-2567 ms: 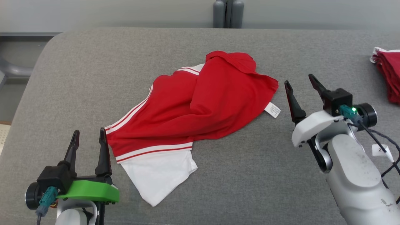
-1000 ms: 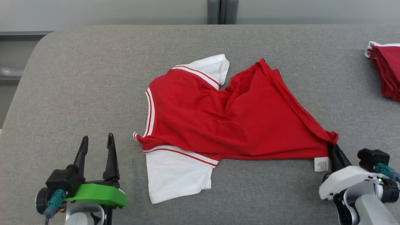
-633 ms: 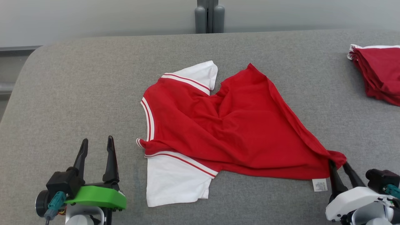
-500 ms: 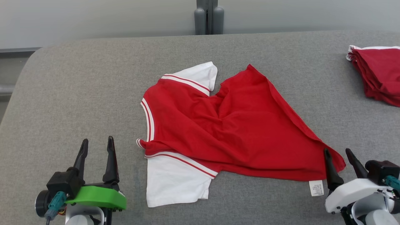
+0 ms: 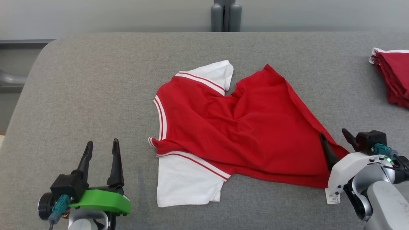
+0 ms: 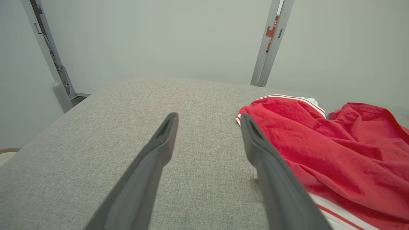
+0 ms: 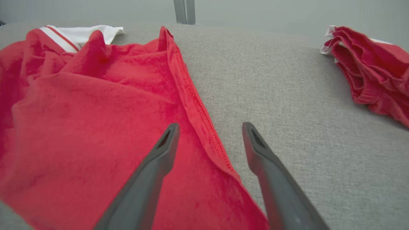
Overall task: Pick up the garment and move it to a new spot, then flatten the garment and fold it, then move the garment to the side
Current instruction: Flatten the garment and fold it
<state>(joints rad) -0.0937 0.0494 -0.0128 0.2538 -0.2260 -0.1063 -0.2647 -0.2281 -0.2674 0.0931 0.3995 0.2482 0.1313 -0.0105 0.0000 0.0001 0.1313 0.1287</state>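
A red garment (image 5: 243, 127) with white sleeves and white-striped trim lies rumpled in the middle of the grey padded table (image 5: 96, 89). One white sleeve points toward me, the other lies at the far side. My right gripper (image 5: 334, 138) stands open over the garment's near right corner, its fingers straddling the red hem (image 7: 198, 108) with nothing held. A white care label (image 5: 332, 195) sticks out beside the right wrist. My left gripper (image 5: 101, 146) is open and empty at the lower left, just left of the garment's striped edge (image 6: 287, 127).
A stack of folded red garments (image 5: 393, 76) lies at the table's far right edge, also seen as red garments (image 7: 370, 70) in the right wrist view. Grey upright posts (image 5: 226, 16) stand behind the table. Bare grey padding stretches along the left half.
My right gripper has opened and let go of the garment's near right corner, which now lies on the table, and has moved forward over it. The head camera has shifted. The left gripper has stayed put.
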